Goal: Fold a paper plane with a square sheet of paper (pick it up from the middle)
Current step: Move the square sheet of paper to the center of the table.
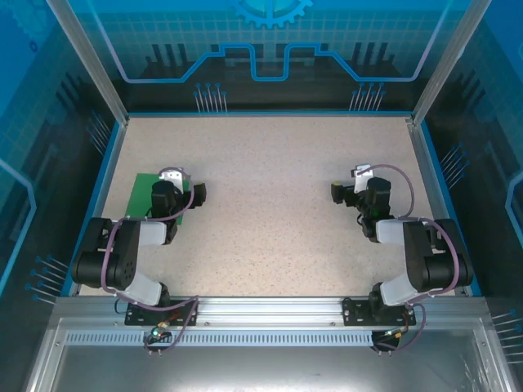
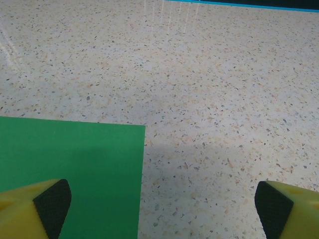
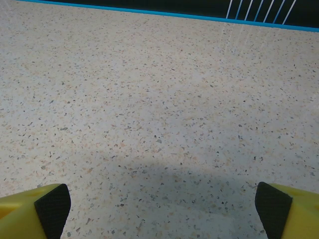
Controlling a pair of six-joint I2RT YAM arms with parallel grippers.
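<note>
The square sheet of paper (image 1: pixel 140 196) is bright green and lies flat and uncreased on the speckled table (image 1: pixel 270 204) at the left, partly under my left arm. My left gripper (image 1: pixel 180 189) hovers low over the sheet's right edge, open wide with nothing between its fingers. In the left wrist view the paper (image 2: pixel 70 159) fills the lower left. Its far right corner sits between the fingertips of the gripper (image 2: pixel 162 209), and the left fingertip (image 2: pixel 52 204) is over the green. My right gripper (image 1: pixel 357 189) is open above bare table at the right, and its wrist view shows it (image 3: pixel 162 209) holding nothing.
A blue rim (image 1: pixel 270 114) borders the table's far side, with dark enclosure walls behind and to both sides. The metal rail (image 1: pixel 270 310) holding both arm bases runs along the near edge. Bare speckled surface spans the middle between the two grippers.
</note>
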